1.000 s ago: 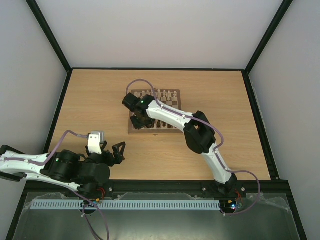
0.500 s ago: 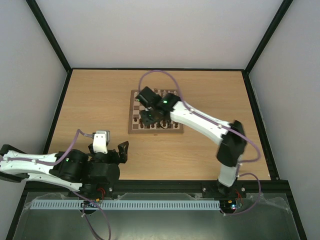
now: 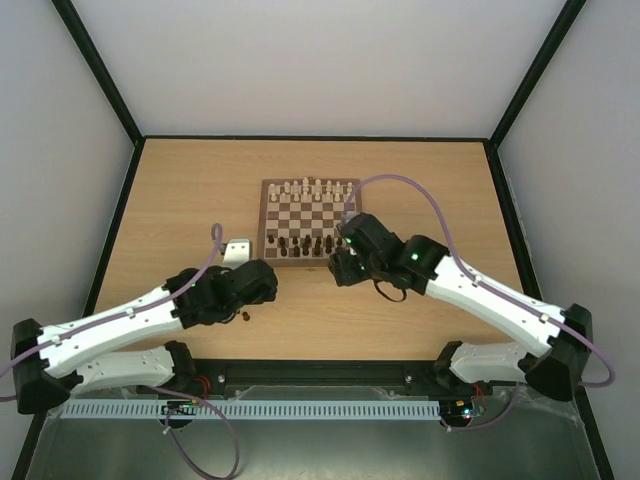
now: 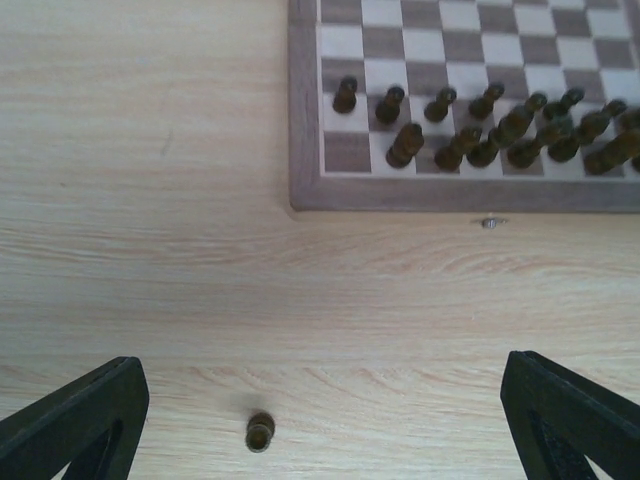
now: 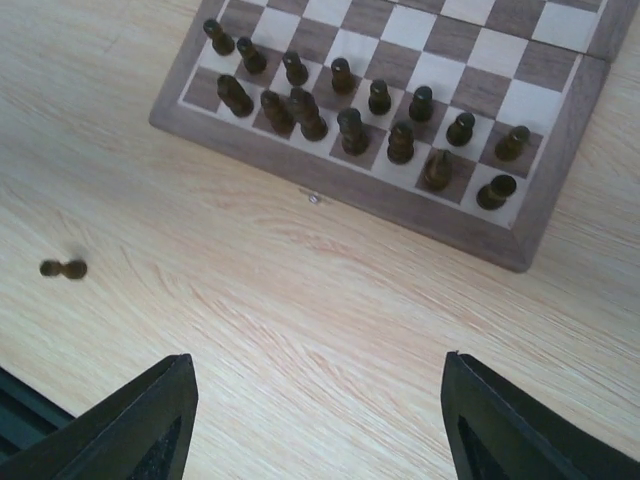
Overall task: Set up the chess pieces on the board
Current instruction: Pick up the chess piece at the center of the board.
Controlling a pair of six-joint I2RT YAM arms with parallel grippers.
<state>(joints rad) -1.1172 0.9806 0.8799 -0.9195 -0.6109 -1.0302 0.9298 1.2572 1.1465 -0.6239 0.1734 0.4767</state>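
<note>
The board [image 3: 263, 215] lies mid-table. Dark chess pieces [image 3: 300, 243] crowd its two near rows, also in the left wrist view [image 4: 480, 130] and the right wrist view [image 5: 350, 110]. One loose dark piece [image 3: 246, 316] sits on the tabletop near the board's near-left corner. My left gripper [image 3: 250, 295] hangs over it, open and empty; the piece [image 4: 260, 432] shows between its fingers, left of centre. My right gripper [image 3: 345, 268] is open and empty over bare table just in front of the board's near-right part; the loose piece [image 5: 63, 268] is far to its left.
Cream-white chessmen [image 3: 312, 187] stand on the board's two far rows. A small metal clasp [image 4: 490, 222] sits on the board's near edge. The light wooden tabletop [image 3: 450, 200] is ringed by a black frame and white walls.
My right arm has pulled back off the board's left side to the table in front of its near-right part. My left arm has swung forward from the near-left to over the loose piece.
</note>
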